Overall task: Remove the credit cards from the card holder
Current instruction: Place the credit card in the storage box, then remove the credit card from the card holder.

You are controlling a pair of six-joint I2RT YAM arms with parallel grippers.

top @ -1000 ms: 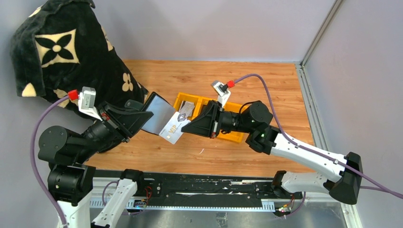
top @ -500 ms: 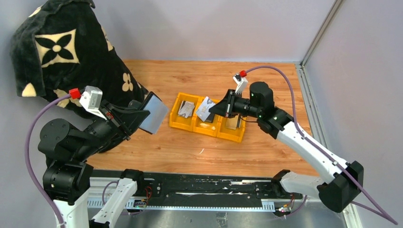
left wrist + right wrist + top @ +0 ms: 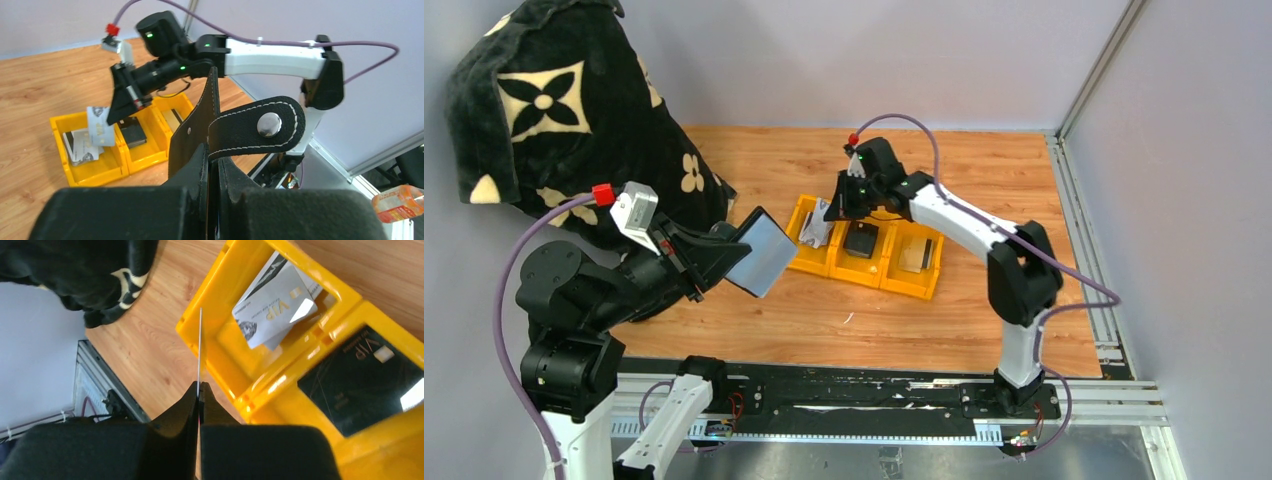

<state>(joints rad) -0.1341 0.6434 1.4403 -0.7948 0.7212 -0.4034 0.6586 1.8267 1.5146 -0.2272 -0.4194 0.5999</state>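
My left gripper (image 3: 727,257) is shut on the black card holder (image 3: 761,251) and holds it up above the table. In the left wrist view the holder's strap tab (image 3: 260,127) with a metal snap folds over beside my fingers. My right gripper (image 3: 835,207) is shut on one silvery credit card (image 3: 200,345), seen edge-on, above the left compartment of the yellow bin (image 3: 886,279). That held card also shows in the left wrist view (image 3: 99,131). Silvery cards (image 3: 275,310) lie in the left compartment, and a black card (image 3: 362,382) in the middle one.
A black plush bag (image 3: 574,120) with cream flowers stands at the back left, beside my left arm. A tan card (image 3: 917,253) lies in the bin's right compartment. The wooden table (image 3: 984,190) ends at grey walls and a metal rail on the right.
My right gripper pulled a card away from the holder and carried it back and down, over the bin's left compartment. My left gripper kept the holder in about the same place.
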